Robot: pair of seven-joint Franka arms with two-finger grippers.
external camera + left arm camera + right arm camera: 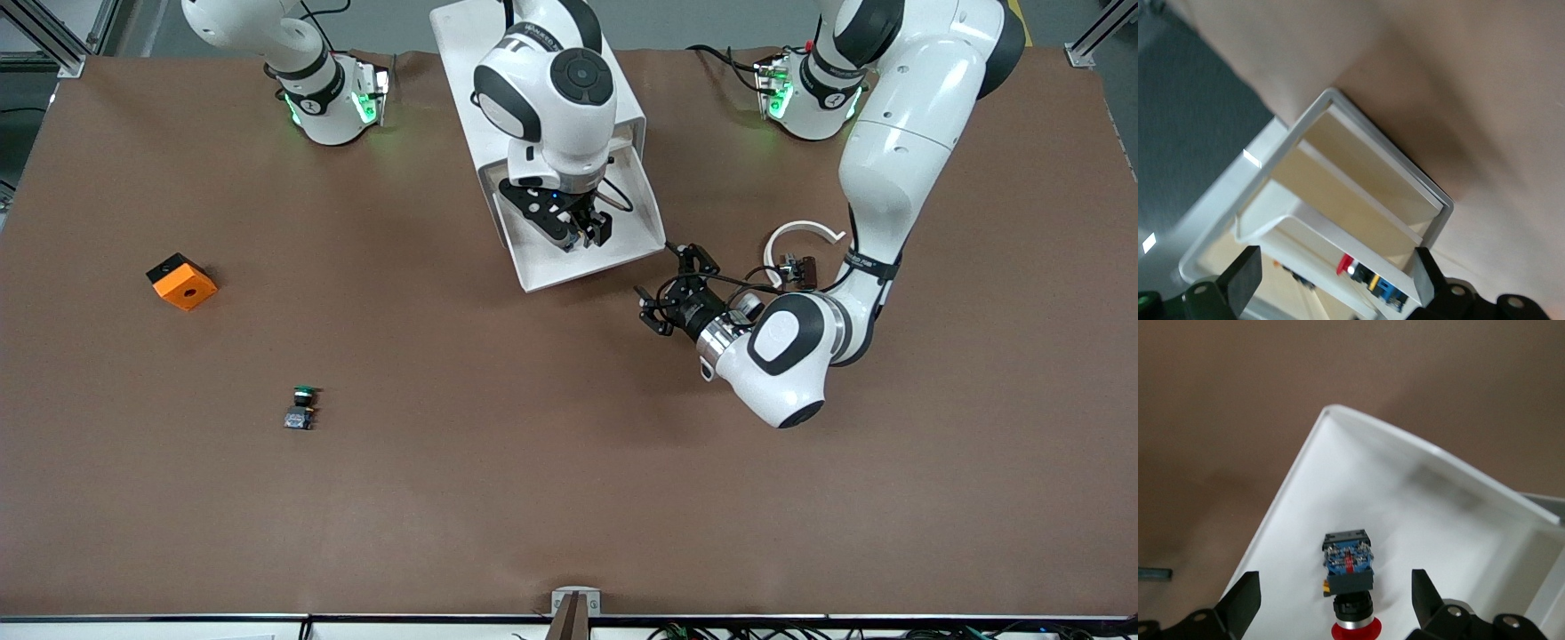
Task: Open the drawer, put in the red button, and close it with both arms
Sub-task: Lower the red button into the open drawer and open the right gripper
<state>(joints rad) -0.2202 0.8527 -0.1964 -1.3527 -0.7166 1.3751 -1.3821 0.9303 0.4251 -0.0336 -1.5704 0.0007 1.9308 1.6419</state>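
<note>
The drawer (587,271) stands pulled out of the white cabinet (462,53) toward the front camera. My right gripper (582,233) hangs over it, open. In the right wrist view the red button (1348,577) lies on its side on the drawer floor (1418,513), between the spread fingers of the right gripper (1333,585) and touching neither. My left gripper (669,289) is open, well above the table beside the drawer's corner at the left arm's end. In the left wrist view the left gripper (1336,261) faces the drawer (1305,223) side-on, and the red button (1368,277) shows inside.
A green-capped button (302,407) and an orange cube with a hole (181,281) lie on the brown table toward the right arm's end. A white curved piece (805,233) lies near the left arm's forearm.
</note>
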